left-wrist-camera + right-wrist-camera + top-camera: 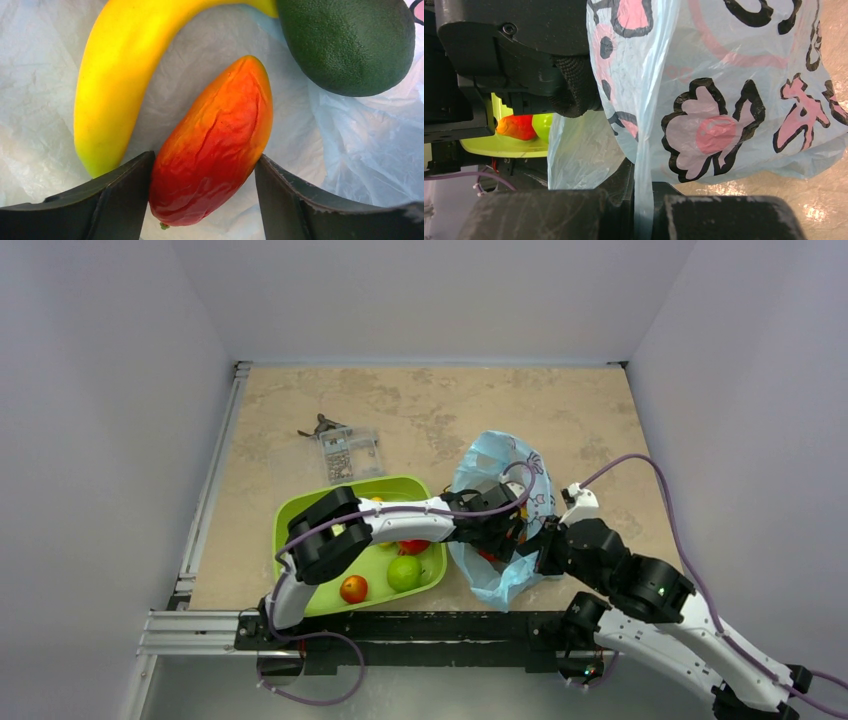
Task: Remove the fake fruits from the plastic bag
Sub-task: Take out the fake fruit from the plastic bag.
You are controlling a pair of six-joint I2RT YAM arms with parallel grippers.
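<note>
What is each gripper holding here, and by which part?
Right gripper pinches the plastic bag by a fold of its wall. Left gripper straddles the mango at its redder end; firm grip unclear.

My left arm (400,512) and right arm (690,645) are white shells between black joints, each trailing a purple cable (640,462). The left gripper (202,200) has dark grey jaws.
</note>
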